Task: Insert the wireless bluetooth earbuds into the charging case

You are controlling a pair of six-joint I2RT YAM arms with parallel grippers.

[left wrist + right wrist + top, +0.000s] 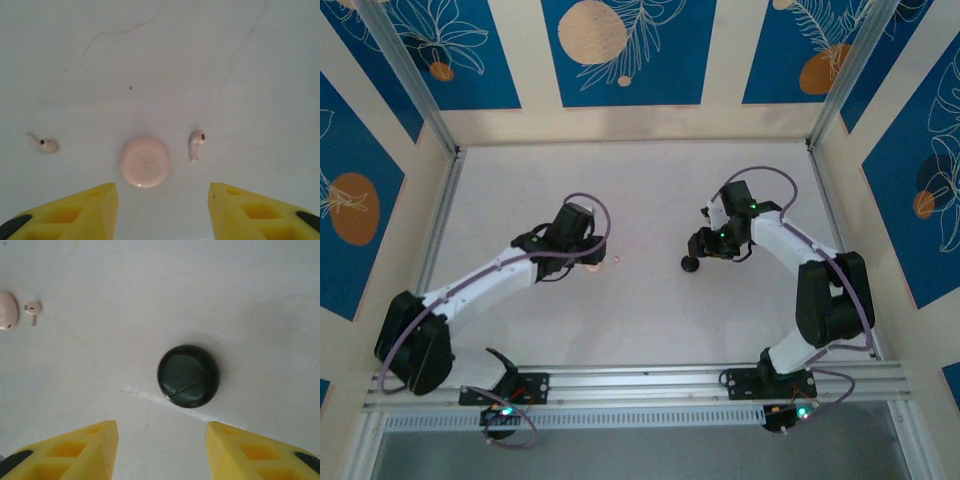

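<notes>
Earbuds, both pale and stemmed, are seen lying on the white table point(150, 50): the nearer earbud point(196, 144) just beside a closed round pink case point(145, 162), the farther earbud point(45, 144) apart at its other side. The left gripper point(161, 197) is held above them, fingers spread, nothing gripped. The right gripper point(161, 435) is likewise parted and empty over a closed round black case point(188, 375).

The table point(650, 200) is off-white with faint hairline cracks. At the centre of the left wrist view, a round case point(145, 162) is pale pink. The earbud at its right point(196, 144) and the earbud at far left point(44, 144) are pinkish-white. The other case point(188, 375) is glossy black. The left gripper point(162, 192) and right gripper point(161, 426) are bright yellow. The walls point(630, 50) show blue panels with orange discs and white leaf outlines.
</notes>
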